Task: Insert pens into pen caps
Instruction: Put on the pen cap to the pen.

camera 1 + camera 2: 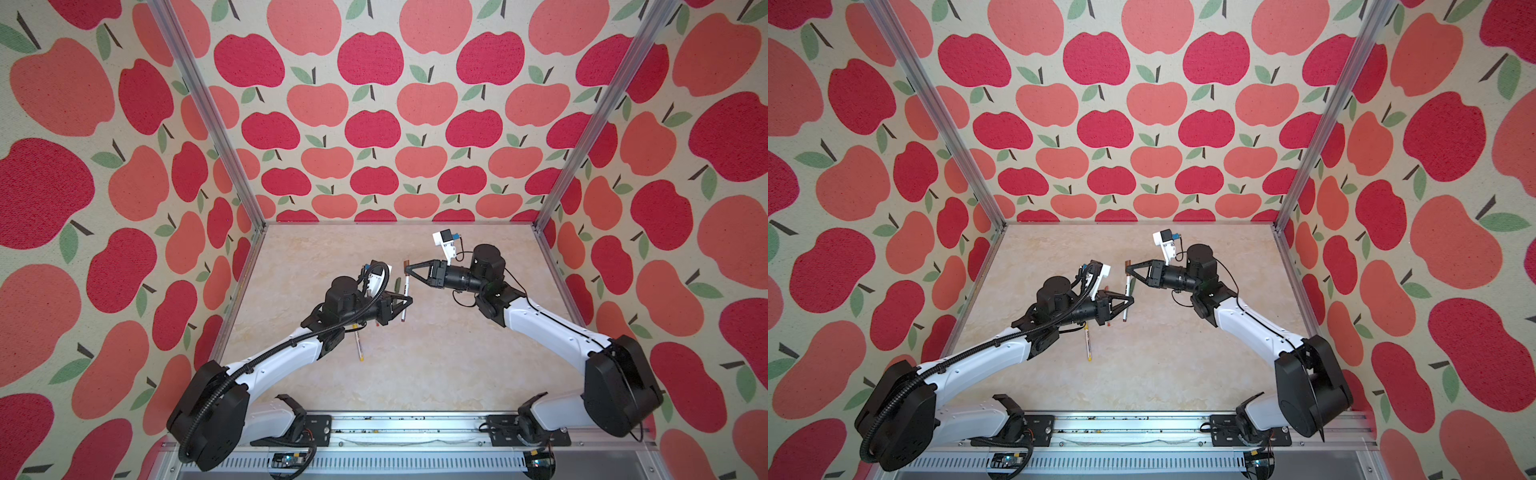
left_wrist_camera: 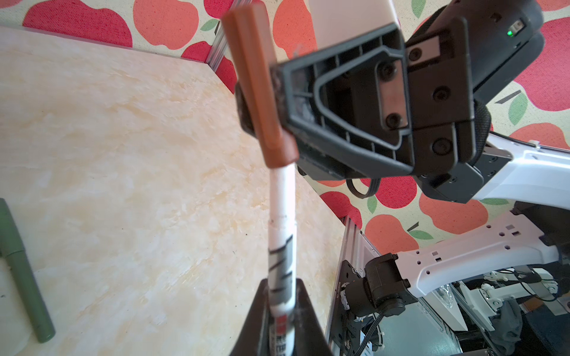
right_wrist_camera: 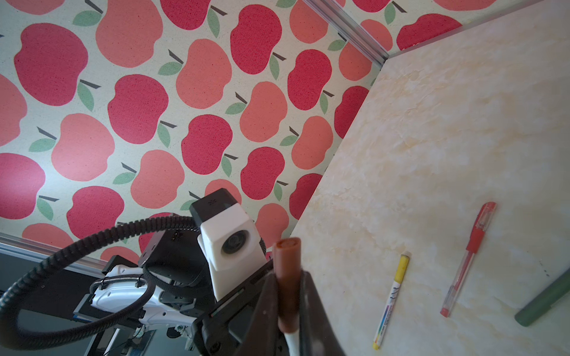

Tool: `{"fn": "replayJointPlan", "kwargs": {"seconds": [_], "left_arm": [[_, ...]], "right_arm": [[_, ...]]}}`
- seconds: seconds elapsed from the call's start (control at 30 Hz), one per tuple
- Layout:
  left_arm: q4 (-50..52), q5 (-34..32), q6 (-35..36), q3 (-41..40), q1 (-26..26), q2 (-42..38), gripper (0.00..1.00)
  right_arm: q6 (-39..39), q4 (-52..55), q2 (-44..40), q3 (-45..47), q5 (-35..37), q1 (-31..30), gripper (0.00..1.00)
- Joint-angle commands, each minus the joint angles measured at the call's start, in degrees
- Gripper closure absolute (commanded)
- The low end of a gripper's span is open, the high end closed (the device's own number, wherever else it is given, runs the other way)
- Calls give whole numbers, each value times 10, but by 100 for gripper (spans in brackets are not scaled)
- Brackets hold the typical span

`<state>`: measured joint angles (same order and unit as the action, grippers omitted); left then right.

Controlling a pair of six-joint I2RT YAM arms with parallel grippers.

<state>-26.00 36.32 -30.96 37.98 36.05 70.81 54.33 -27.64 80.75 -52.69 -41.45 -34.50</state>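
One white-barrelled pen [image 2: 282, 234], black markings, pinched by left pincer [image 1: 409, 300]. Its brown cap [image 2: 259, 86], seated over the tip, pinched by right pincer [image 1: 409, 269].

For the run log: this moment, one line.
left gripper shut on white pen | right gripper shut on brown cap | cap over pen end

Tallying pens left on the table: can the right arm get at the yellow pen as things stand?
Probably not yet. The right gripper is shut on the brown cap on the white pen, and the left gripper holding that pen sits between it and the yellow pen.
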Motion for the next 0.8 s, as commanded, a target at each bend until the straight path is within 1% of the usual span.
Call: {"fn": "replayJointPlan", "kwargs": {"seconds": [0.0,0.13,0.4,0.53,0.77], "left_arm": [[-28,-19,11,0,-7,-16,100],[-45,-19,11,-4,-7,-18,100],[-122,-8,-3,-22,-6,-2,100],[-168,-17,2,-33,-6,-5,100],[-165,-18,26,-18,-8,-11,100]], "right_arm": [[-41,-2,-24,14,-23,-20,93],[-57,-8,-28,25,-23,-21,93],[-2,-119,-10,47,-22,-22,93],[-1,-121,-4,43,-28,-23,93],[-18,-94,-4,40,-43,-24,93]]}}
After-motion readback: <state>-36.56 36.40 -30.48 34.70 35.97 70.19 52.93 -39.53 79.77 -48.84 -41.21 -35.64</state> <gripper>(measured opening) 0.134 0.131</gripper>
